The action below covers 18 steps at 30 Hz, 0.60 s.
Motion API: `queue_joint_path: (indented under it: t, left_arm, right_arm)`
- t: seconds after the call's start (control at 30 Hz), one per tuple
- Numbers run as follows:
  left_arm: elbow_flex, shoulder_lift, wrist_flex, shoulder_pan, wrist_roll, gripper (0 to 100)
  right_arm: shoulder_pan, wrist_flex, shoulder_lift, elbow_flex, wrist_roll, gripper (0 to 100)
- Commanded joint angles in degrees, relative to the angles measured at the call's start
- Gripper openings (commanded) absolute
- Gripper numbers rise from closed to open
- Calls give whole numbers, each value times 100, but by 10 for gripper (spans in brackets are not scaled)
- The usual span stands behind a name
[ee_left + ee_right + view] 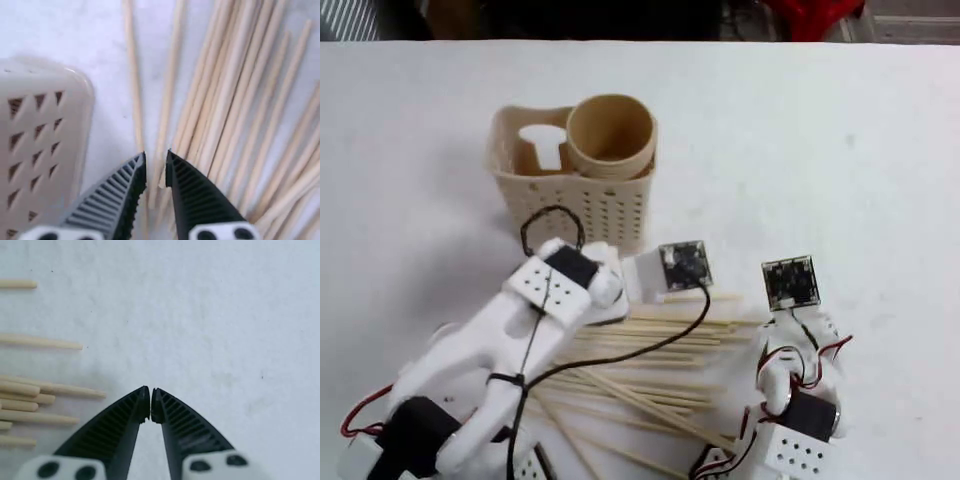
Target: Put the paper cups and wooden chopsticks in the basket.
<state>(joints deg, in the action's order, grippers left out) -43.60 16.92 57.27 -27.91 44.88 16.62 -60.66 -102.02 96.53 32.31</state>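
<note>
The beige perforated basket (pixel 570 205) stands at the back of the table with a paper cup (pixel 610 135) upright in its right side. Several wooden chopsticks (pixel 640 360) lie in a loose pile in front of it. My left gripper (pixel 156 162) hangs low over the pile's edge next to the basket's wall (pixel 40 140). It is open by a narrow gap, with one chopstick (pixel 170 75) running between the fingertips. My right gripper (pixel 150 399) is shut on nothing, over bare table just beyond the chopstick ends (pixel 35 390).
The left arm (pixel 560 290) stretches from the front left across the pile, trailing a black cable (pixel 650 345). The right arm (pixel 795 390) sits at the front right. Bare white table lies right of the basket and behind it.
</note>
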Motion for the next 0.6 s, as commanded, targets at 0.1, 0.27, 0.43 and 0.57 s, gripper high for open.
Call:
queue_joint_path:
  t: [0.1, 0.27, 0.43, 0.57]
  left_arm:
    - [967, -716, -132, 22, -255, 151]
    - [1881, -2026, -70, -31, -299, 137]
    - [2541, -2923, 325, -13, -308, 138]
    - [2708, -3301, 360, 13, -316, 135]
  right_arm:
    - [40, -40, -57, 35, 26, 25]
    - [40, -40, -57, 35, 26, 25]
    - [40, -40, -57, 35, 26, 25]
    - [40, -40, -57, 35, 26, 25]
